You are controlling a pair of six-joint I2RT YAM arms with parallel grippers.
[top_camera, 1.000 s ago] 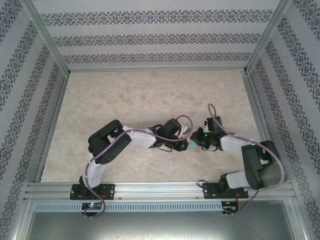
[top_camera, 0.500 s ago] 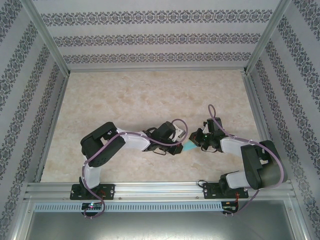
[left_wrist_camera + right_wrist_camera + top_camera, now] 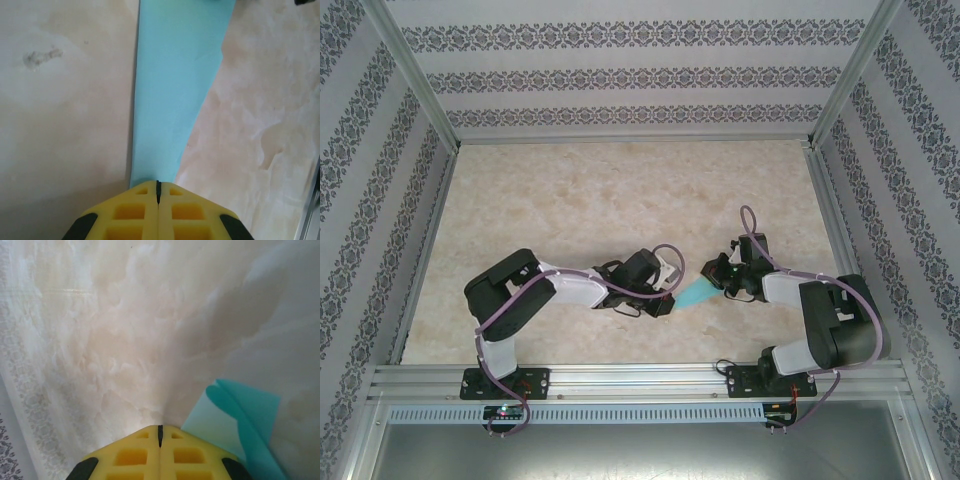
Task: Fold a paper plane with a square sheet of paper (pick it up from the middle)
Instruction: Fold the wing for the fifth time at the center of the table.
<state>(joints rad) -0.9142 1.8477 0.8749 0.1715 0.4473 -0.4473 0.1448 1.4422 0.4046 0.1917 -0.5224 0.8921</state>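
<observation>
Both arms are working on the light-cyan paper plane (image 3: 698,293) in the lower middle of the top view.

In the top view, the left hand (image 3: 675,298) is meeting the narrow end of the paper plane, and the right hand (image 3: 721,283) is sitting at its wide end, over the marbled desk (image 3: 620,190). In the left wrist view, the yellow fingers are pressing together and sliding along the paper at the bottom centre, while the paper is widening toward the top edge. In the right wrist view, the fingers are also pressing together; the layered paper is showing at the lower right, just beside them, and I cannot tell whether they are gripping a corner. I judge that a late fold is being sharpened; the next move is calling for both hands to open.
</observation>
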